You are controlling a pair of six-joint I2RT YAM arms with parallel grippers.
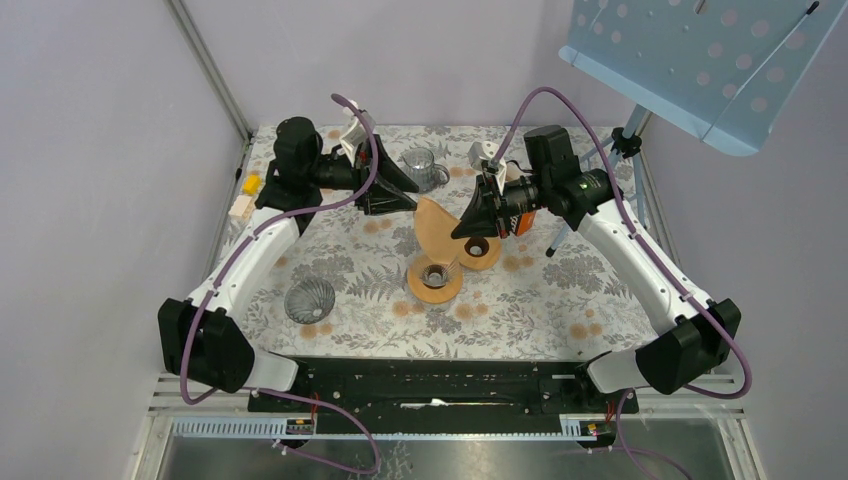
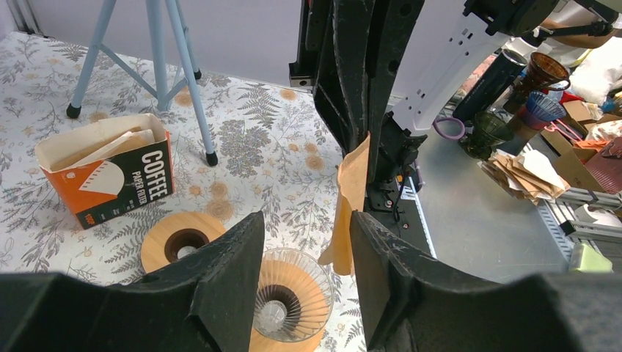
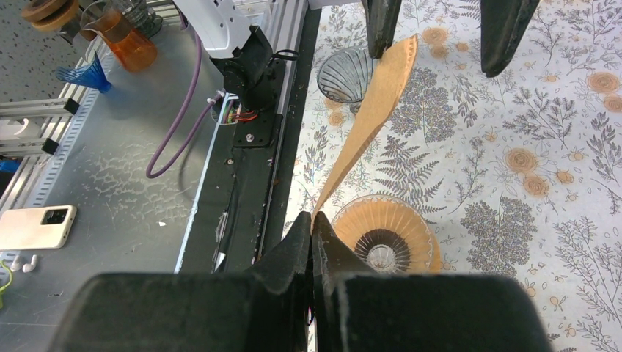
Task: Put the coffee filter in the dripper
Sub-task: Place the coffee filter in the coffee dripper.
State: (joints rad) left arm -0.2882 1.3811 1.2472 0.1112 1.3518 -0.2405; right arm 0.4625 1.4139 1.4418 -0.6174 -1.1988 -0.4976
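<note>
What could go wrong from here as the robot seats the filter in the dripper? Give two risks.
1. The coffee filter, flat and pinched at one edge by the right fingers, may land unopened across the dripper instead of seating as a cone.
2. The left fingers stand open at its far edge; closing off-centre could crease or tear the paper.

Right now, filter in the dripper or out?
Out. The coffee filter hangs in the air, pinched by the right gripper; the dripper is empty.
</note>
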